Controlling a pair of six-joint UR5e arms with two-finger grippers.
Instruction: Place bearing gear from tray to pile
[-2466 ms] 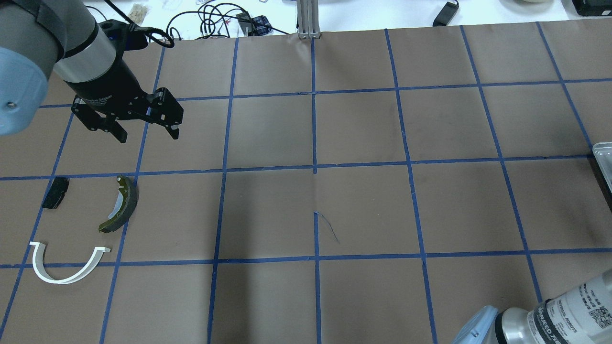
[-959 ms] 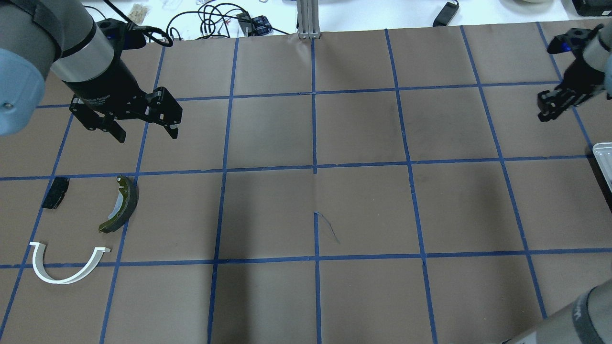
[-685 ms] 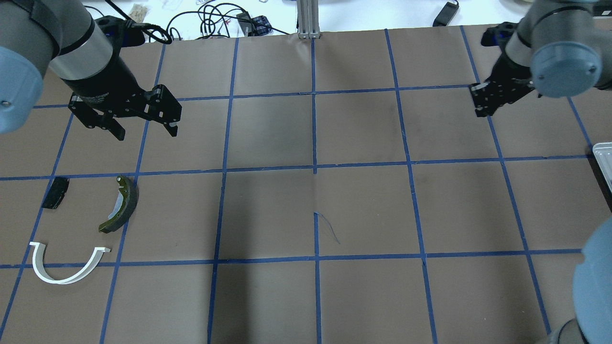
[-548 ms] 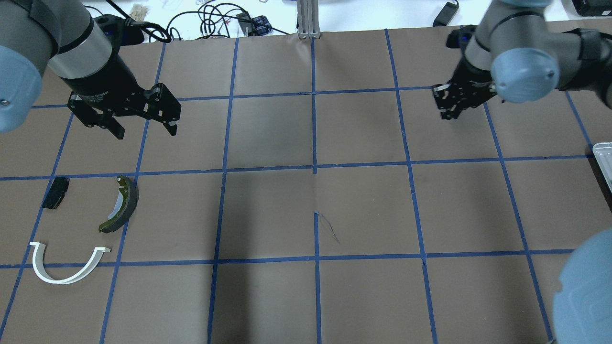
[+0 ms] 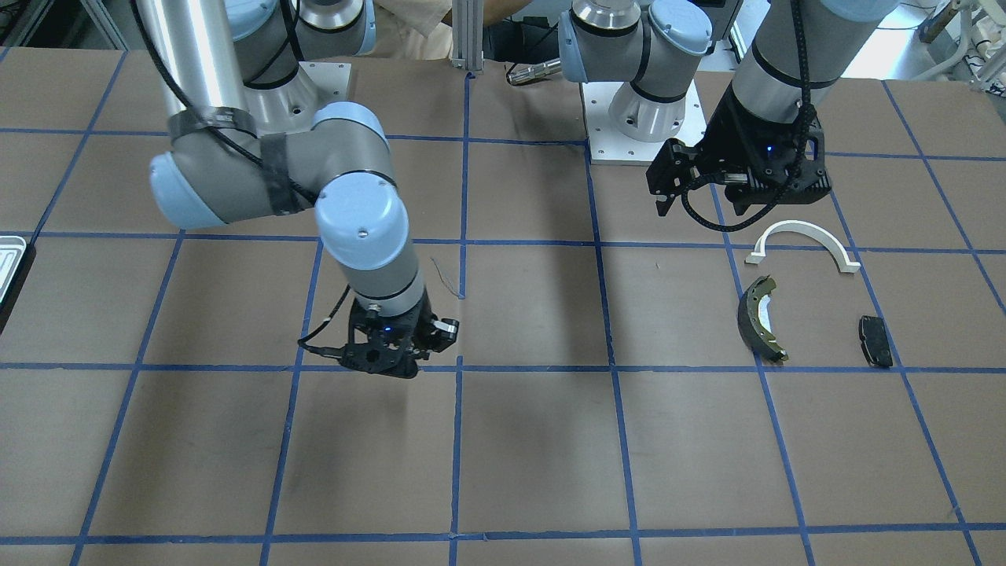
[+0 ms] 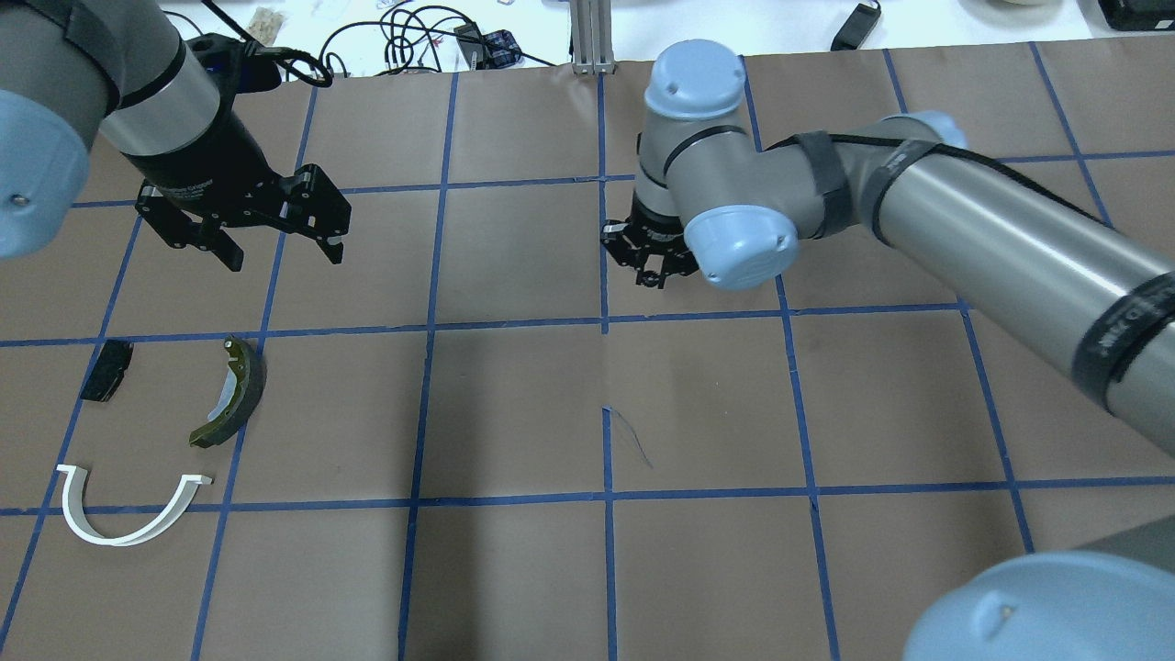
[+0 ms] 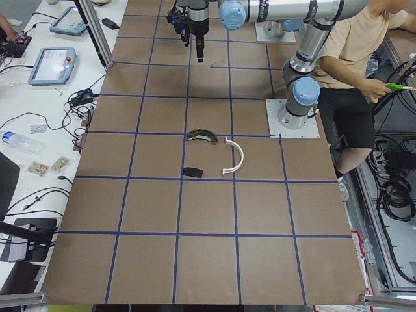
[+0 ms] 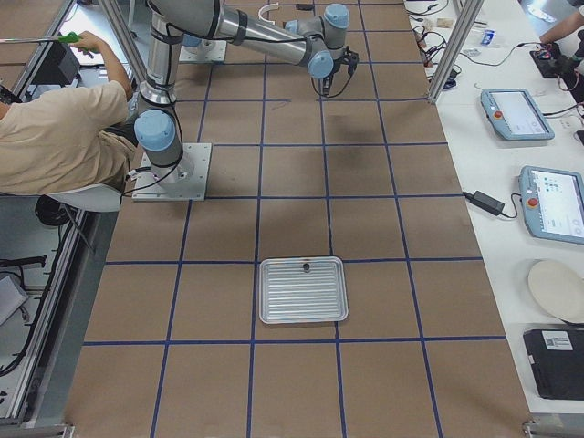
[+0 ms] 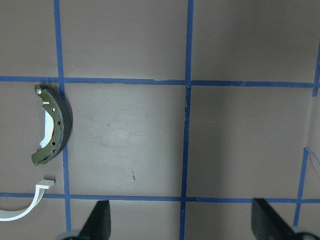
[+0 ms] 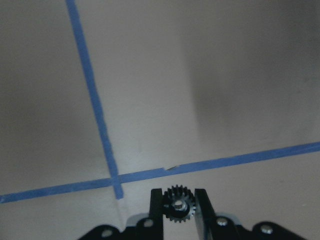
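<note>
My right gripper [image 10: 178, 209] is shut on a small black toothed bearing gear [image 10: 178, 205] and hangs over the table's middle [image 6: 656, 274], in the front view [image 5: 391, 369] too. My left gripper [image 6: 285, 257] is open and empty, just behind the pile. The pile holds a white arch [image 6: 115, 542], a dark brake shoe with olive lining [image 6: 234, 395] and a small black pad [image 6: 106, 370]. The left wrist view shows the brake shoe [image 9: 55, 125] and the arch's end [image 9: 30, 210]. The silvery tray [image 8: 269, 301] lies far to my right; a small dark item sits at its far rim.
The brown table cover carries a blue tape grid. A metal post [image 6: 592, 37], cables and tablets stand beyond the far edge. A seated person [image 8: 64, 128] is beside the robot base. My right arm's long link [image 6: 991, 248] spans the right half of the table.
My right arm has swept in from the right edge to the table's middle, gripper closing on the way. The left arm and the pile have stayed in place.
</note>
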